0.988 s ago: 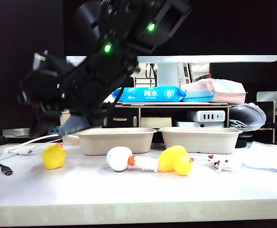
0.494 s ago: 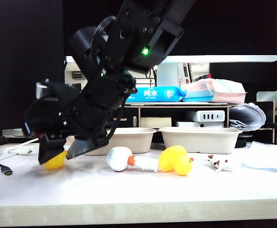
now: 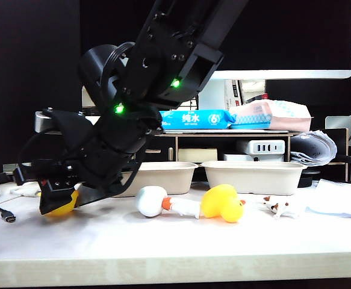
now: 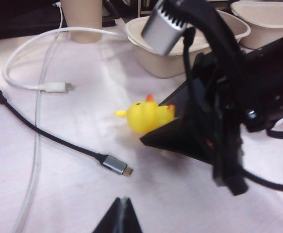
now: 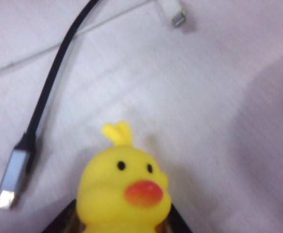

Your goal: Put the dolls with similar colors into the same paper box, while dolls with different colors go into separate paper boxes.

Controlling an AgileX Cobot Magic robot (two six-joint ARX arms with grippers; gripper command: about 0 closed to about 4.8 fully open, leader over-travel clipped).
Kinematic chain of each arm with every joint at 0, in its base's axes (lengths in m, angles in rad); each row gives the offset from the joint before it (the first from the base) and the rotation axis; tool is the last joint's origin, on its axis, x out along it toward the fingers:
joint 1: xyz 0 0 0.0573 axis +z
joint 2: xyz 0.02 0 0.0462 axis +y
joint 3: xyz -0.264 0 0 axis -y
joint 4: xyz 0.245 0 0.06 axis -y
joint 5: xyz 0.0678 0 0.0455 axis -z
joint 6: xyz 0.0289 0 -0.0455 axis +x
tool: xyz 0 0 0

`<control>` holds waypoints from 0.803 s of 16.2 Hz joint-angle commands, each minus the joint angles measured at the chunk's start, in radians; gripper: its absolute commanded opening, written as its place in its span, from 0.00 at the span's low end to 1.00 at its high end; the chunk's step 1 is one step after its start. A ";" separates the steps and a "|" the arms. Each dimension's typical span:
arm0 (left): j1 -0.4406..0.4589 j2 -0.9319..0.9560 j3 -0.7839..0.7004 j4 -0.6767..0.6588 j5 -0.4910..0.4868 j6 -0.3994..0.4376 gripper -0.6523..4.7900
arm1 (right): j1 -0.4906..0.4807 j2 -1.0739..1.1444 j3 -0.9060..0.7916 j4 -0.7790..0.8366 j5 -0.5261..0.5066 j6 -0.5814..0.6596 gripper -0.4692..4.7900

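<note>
The right gripper [image 3: 58, 201] is down around the small yellow duck [image 5: 124, 191] near the desk's left end, in front of the left paper box [image 3: 154, 176]. Its fingers flank the duck, half-closed; a firm hold cannot be told yet. A soft, round body could squirt out or roll if they pinch low or off-centre. The duck lies on its back, beak facing the wrist camera, no clear long axis. The left gripper [image 4: 121, 218] hangs above the desk, fingers together.
</note>
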 commanded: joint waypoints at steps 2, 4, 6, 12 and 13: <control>0.001 0.000 0.002 0.008 0.003 0.003 0.11 | 0.004 0.004 0.002 0.028 0.019 0.007 0.36; 0.001 0.000 0.002 0.008 0.003 0.003 0.11 | 0.003 0.003 0.003 0.068 0.022 0.015 0.36; 0.001 0.000 0.002 0.008 0.003 0.003 0.11 | 0.002 -0.006 0.003 0.079 0.023 0.030 0.36; 0.001 0.000 0.002 0.008 0.003 0.003 0.11 | -0.061 -0.124 0.003 0.073 0.084 0.040 0.36; 0.001 -0.001 0.002 0.008 0.003 0.003 0.11 | -0.074 -0.134 0.003 0.070 0.092 0.039 0.36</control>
